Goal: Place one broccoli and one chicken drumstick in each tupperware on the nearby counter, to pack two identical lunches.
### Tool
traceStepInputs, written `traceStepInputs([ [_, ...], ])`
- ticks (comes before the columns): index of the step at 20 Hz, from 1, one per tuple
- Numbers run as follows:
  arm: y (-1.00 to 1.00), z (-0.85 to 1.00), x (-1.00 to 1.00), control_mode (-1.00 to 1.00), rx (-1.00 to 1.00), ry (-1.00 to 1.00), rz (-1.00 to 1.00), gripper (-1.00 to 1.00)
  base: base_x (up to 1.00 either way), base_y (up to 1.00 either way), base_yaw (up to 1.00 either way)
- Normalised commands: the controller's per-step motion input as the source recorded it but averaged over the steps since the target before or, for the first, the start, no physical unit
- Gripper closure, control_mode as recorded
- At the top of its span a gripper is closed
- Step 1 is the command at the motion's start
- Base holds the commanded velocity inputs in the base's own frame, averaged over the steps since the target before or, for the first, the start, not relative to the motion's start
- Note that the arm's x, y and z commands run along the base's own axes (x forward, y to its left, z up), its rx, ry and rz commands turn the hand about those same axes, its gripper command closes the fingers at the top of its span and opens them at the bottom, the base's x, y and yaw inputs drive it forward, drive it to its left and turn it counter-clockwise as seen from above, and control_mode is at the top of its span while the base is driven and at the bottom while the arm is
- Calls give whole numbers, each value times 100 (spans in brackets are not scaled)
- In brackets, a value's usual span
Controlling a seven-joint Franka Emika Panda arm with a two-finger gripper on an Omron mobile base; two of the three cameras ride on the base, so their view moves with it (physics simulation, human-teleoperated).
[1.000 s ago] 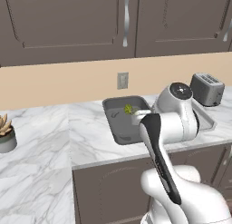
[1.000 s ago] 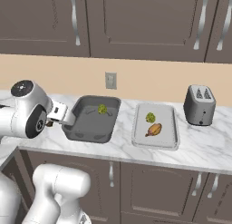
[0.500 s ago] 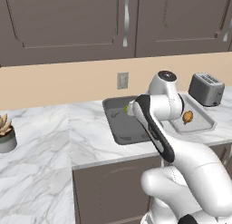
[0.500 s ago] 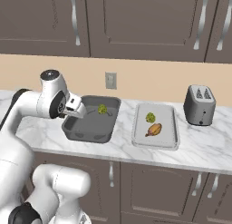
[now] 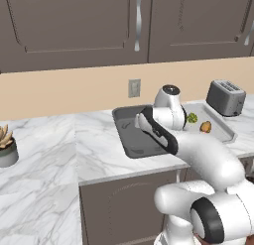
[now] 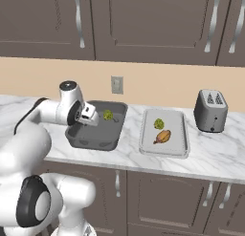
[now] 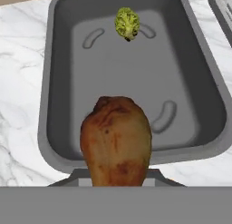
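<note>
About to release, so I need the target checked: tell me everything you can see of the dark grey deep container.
The dark grey deep rectangular container has rounded corners, a raised rim and a matte, plastic-looking floor with shallow oblong dimples. It sits flat on the white marble counter, left of the pale shallow tray. One small green broccoli floret lies at its far end. The brown chicken drumstick hangs over its near part.

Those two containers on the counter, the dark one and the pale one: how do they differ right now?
The dark grey tupperware is deep with tall walls; the pale grey tupperware is shallow, like a tray. The dark one holds one broccoli alone, while the pale one holds a broccoli and a golden chicken drumstick. The hand holds a brown drumstick over the dark one. Both are rectangular with rounded corners.
</note>
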Motion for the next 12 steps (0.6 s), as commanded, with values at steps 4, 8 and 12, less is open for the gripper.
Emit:
traceStepInputs([
  [4,-12,-53,54,-100,0,0,0,100,0,0,0],
  [8,-1,-42,44,-100,0,0,0,100,0,0,0],
  [12,0,-34,38,-100,0,0,0,100,0,0,0],
])
